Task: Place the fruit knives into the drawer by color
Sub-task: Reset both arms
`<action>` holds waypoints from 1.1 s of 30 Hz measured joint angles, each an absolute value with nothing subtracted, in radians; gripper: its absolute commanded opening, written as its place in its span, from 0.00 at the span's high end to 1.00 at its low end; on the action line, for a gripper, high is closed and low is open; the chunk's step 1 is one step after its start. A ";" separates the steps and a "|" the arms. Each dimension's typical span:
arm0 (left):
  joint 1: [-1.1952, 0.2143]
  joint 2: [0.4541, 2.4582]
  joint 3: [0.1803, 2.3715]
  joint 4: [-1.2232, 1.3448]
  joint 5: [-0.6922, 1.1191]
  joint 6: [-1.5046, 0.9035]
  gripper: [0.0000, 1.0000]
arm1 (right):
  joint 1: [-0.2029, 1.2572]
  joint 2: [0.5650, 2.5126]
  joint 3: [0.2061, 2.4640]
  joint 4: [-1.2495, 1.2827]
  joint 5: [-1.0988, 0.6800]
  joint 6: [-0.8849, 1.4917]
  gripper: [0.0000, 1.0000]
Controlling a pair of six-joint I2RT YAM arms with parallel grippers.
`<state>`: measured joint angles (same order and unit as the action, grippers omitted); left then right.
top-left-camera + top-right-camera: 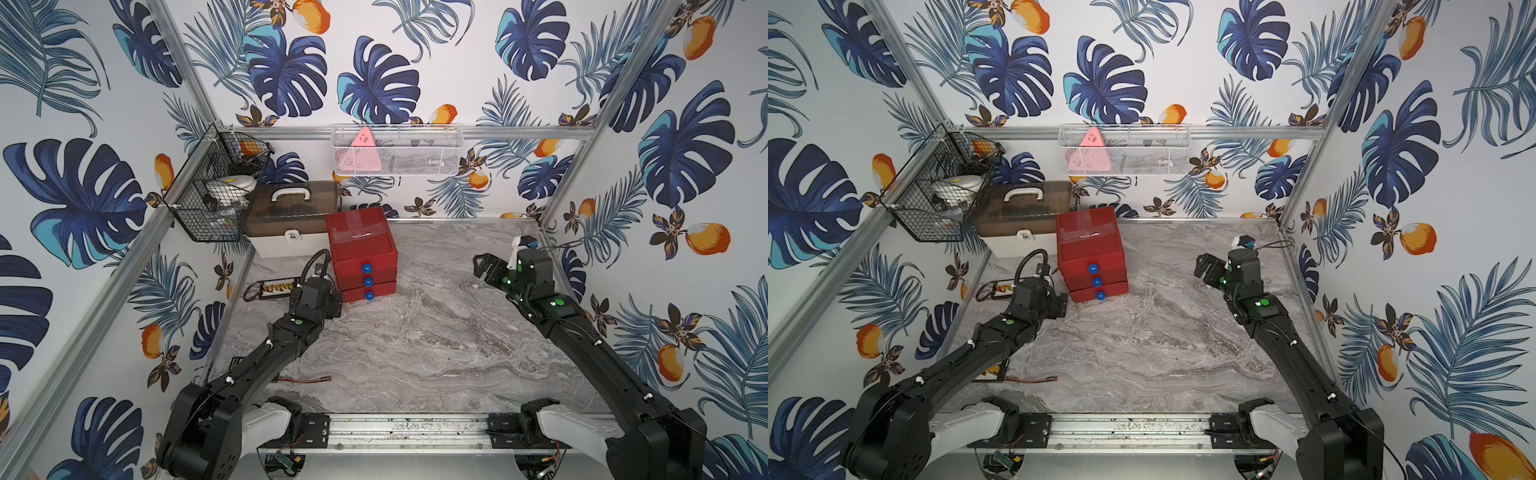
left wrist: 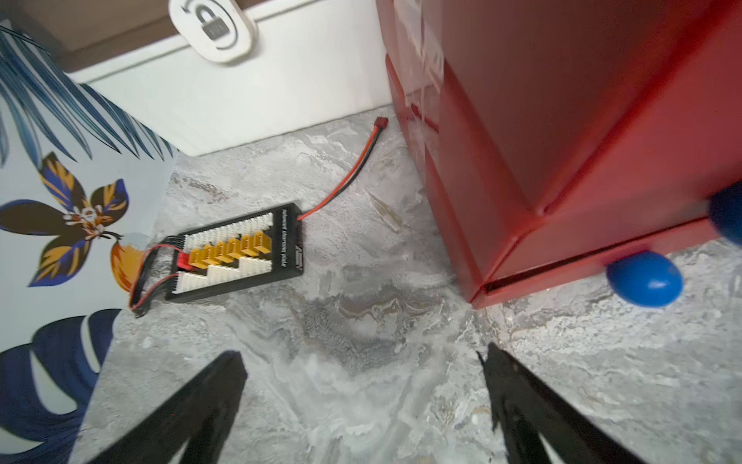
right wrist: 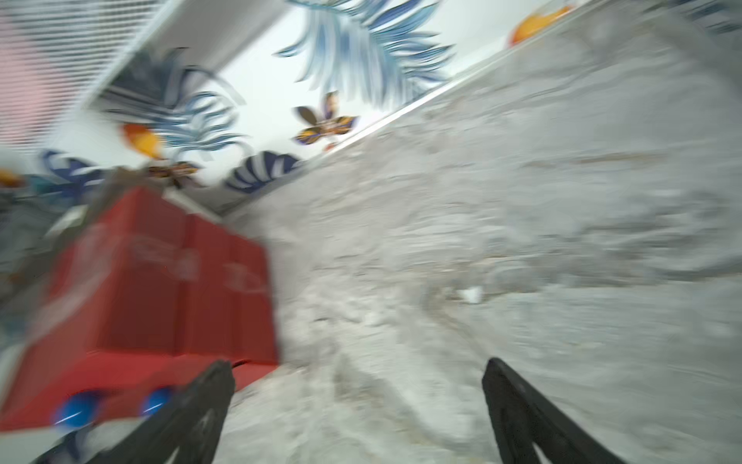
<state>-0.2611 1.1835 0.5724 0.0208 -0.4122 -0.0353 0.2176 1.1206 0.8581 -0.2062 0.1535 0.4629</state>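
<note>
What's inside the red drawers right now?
Nothing inside shows: all three drawers look pushed in, or nearly so, with only their fronts and blue knobs visible. Any contents are covered.

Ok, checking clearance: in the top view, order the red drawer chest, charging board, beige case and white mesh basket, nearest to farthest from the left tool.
From the left tool:
1. red drawer chest, beside it.
2. charging board, by the left wall.
3. beige case, behind the board.
4. white mesh basket, on the back wall.
</note>
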 measured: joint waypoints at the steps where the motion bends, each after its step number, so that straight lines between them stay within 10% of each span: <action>1: -0.260 1.205 0.548 0.083 -0.412 -0.028 0.01 | 0.197 1.128 0.826 -0.202 0.215 0.424 0.00; 20: -0.196 1.529 0.300 0.913 -0.343 0.053 0.01 | 0.020 1.356 0.306 0.603 0.218 0.163 0.00; 33: -0.101 1.651 0.342 1.052 -0.321 -0.027 0.01 | 0.032 1.646 0.405 0.925 0.056 0.060 0.00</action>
<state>-0.1005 1.6508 0.3416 1.0515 -0.3214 -0.0273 0.0319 1.6459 0.4049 0.9245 0.0559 0.0605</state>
